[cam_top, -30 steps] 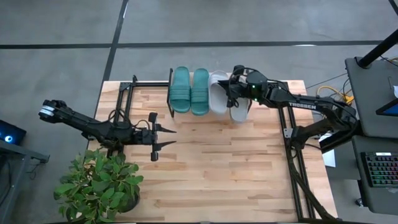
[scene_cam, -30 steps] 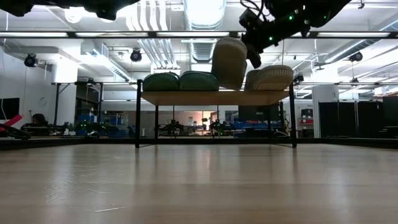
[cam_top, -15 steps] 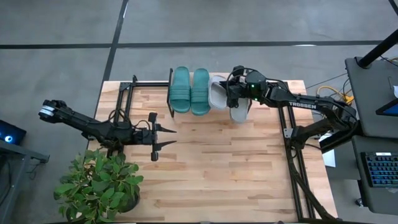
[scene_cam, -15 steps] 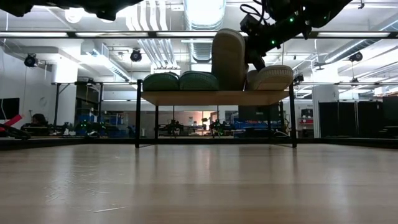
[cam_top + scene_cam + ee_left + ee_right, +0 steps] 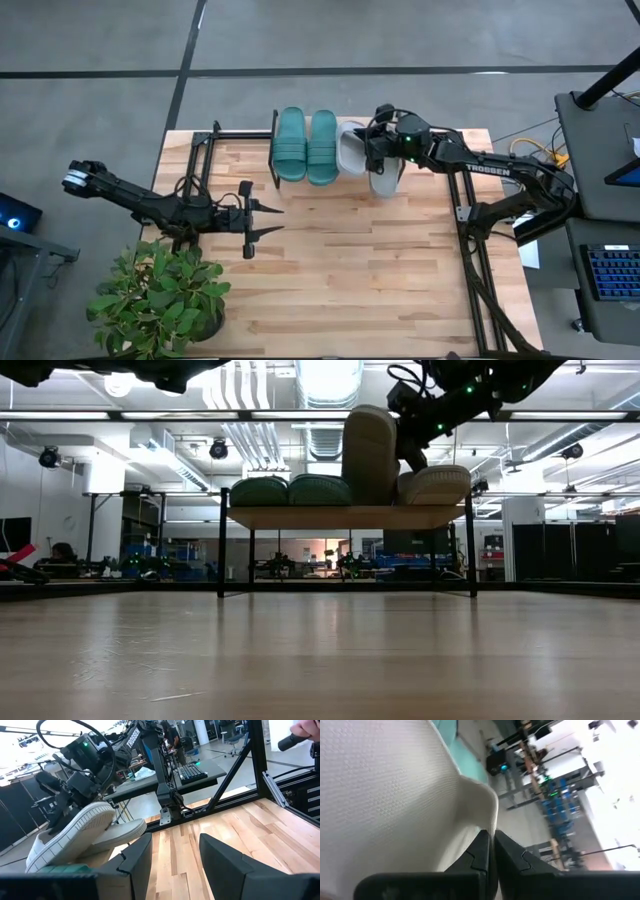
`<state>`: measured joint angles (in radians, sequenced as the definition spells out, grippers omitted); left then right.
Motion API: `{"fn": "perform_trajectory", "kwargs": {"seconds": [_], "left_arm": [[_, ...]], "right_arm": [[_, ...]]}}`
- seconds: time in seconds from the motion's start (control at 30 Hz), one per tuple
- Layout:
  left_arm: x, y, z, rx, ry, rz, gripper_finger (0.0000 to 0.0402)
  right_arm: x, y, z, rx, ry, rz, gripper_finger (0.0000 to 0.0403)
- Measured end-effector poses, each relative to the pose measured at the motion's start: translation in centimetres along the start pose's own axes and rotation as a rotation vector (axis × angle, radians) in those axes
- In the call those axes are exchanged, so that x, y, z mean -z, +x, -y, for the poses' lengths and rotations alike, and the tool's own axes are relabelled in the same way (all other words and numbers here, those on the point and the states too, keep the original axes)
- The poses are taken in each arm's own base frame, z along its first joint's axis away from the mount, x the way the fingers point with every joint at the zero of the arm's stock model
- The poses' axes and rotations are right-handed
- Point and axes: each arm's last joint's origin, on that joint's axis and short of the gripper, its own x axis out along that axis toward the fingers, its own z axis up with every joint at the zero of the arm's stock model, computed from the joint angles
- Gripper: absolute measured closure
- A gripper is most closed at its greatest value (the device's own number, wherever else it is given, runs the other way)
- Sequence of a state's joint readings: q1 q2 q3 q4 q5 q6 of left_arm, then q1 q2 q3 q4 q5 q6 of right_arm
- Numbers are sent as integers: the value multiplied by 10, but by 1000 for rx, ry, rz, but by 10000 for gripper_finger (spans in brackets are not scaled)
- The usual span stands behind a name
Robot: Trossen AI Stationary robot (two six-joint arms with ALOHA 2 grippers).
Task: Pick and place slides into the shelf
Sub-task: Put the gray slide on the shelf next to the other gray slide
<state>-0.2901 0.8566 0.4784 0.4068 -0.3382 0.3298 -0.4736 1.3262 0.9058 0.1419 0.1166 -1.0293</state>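
The shelf (image 5: pixel 350 517) stands at the table's far middle. Two teal slides (image 5: pixel 306 146) lie side by side on its left half, soles down. One grey slide (image 5: pixel 386 178) lies flat at its right end. A second grey slide (image 5: pixel 369 455) is tilted between them, near end up, sole toward the table's near side; my right gripper (image 5: pixel 372 150) is shut on it from the right. My left gripper (image 5: pixel 268 218) hovers over the table's left middle, pointing level toward the right, open with nothing between its fingers (image 5: pixel 172 855). My right gripper comes at the tipped grey slide from the table's right, slanting slightly down. Its shut fingertips (image 5: pixel 482 845) meet at the slide's edge beside the strap (image 5: pixel 485 800); what lies between them does not show. The slide slants lengthwise, its far end low at the shelf's plank.
A potted plant (image 5: pixel 160 300) fills the near left corner. Black metal frames stand along the table's left (image 5: pixel 200 150) and right (image 5: pixel 470 250) sides. Bare wood (image 5: pixel 350 270) stretches across the table's middle and near part. A person's hand (image 5: pixel 305 727) shows beyond the table.
My right gripper has rolled at the wrist while staying in place, still shut. The grey slide in it has tipped more steeply, near end up, in the gap between the teal slides and the flat grey slide.
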Motion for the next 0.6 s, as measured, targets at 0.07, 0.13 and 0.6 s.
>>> {"fn": "perform_trajectory", "kwargs": {"seconds": [0.07,0.13,0.6], "left_arm": [[0,0,0,0,0,0,253],[0,0,0,0,0,0,253],[0,0,0,0,21,2,253]], "right_arm": [[-2,0,3,36,-16,21,394],[-4,-1,8,72,-26,39,394],[-13,-4,33,139,-121,62,394]]}}
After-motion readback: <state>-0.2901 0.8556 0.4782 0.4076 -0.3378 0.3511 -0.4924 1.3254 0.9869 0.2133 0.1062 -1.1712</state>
